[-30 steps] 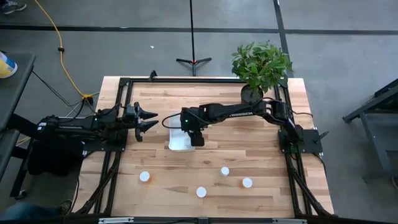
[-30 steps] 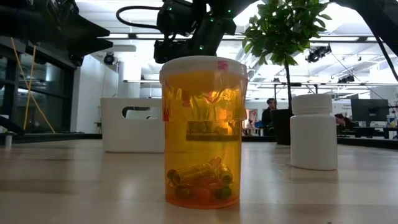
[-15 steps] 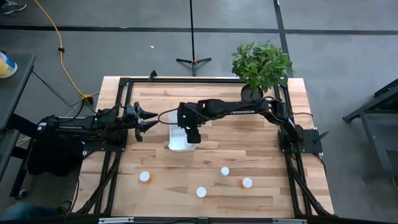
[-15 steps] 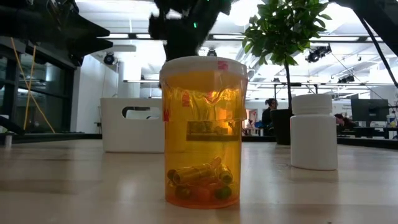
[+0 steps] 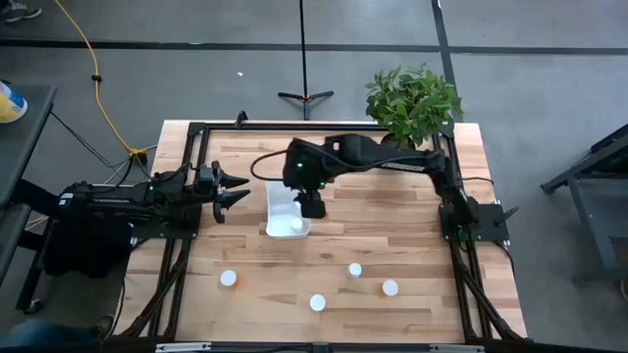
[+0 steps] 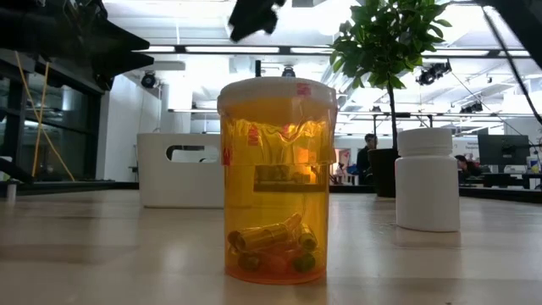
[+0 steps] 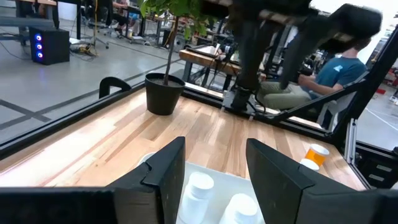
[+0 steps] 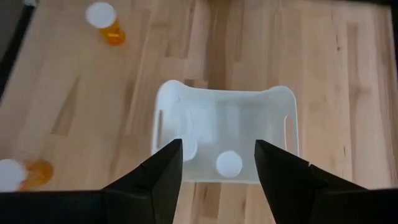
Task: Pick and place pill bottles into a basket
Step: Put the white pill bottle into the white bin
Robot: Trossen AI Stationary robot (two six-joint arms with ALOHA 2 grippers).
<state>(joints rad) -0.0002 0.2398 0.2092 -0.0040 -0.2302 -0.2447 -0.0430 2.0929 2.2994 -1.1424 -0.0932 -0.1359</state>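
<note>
basket: the white basket point(image 5: 287, 211) is seen near the middle of the table point(image 5: 412, 245), between the two arms; in the low view it stands far behind the bottles point(image 6: 179, 169).
bottles inside: two white-capped pill bottles point(image 8: 229, 163) are seen standing in the basket, one beside the other.
bottles outside: four capped bottles are left on the front part of the table, well apart from the basket: one at the left point(image 5: 229, 278), one at the front point(image 5: 317, 303), two at the right point(image 5: 354, 270) point(image 5: 391, 287). at least two are shown as orange with white caps point(image 8: 106, 22).
low view: an orange bottle point(image 6: 276, 178) is standing close to the camera, a white bottle point(image 6: 428, 178) to its side.
right gripper: the right gripper point(image 5: 312, 204) is held above the basket's right edge; its fingers point(image 8: 163, 177) are spread apart and nothing is held between them.
left gripper: the left gripper point(image 5: 235, 189) is waiting at the table's left edge, fingers point(image 7: 166, 171) apart, nothing held.
surroundings: a potted plant point(image 5: 412, 103) is placed at the far right corner; a seated person point(image 7: 323, 74) is seen beyond the table.
</note>
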